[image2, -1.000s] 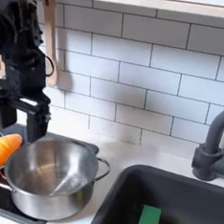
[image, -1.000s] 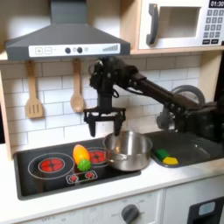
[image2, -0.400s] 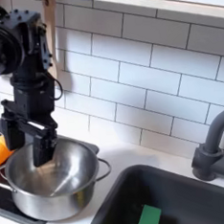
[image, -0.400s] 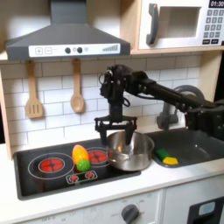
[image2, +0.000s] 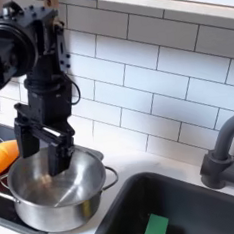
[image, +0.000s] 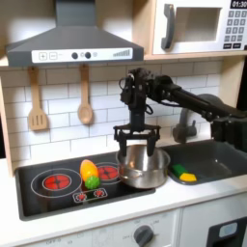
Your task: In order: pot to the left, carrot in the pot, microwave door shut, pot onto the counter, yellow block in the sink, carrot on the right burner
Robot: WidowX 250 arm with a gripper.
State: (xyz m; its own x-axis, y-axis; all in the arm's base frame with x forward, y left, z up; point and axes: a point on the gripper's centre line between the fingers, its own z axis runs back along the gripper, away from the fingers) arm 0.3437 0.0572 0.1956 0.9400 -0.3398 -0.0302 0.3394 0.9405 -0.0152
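Spread apart, the jaws of the gripper (image2: 46,147) hang just over the pot (image2: 55,191), with the two fingers pointing down toward its inside, and they hold nothing. In the first exterior view the gripper (image: 136,152) is above the pot (image: 143,168), which stands at the right edge of the black cooktop (image: 53,190), partly over the right burner (image: 108,173). The carrot (image: 89,172) lies on the cooktop just to the left of the pot, and in the second exterior view its orange end (image2: 3,156) shows at the left edge. My judgement is that the step in hand is the first one, to slide the pot to the left. To do it well, one finger should go down inside the pot, close to the left wall, low enough to push the wall and not slip over the rim. The push should be slow and level, because the steel is smooth and the pot can turn or tip. The carrot is in the way on the left, so the pot may knock it along. The sink (image2: 187,205) on the right has a green piece (image2: 156,226) in it.
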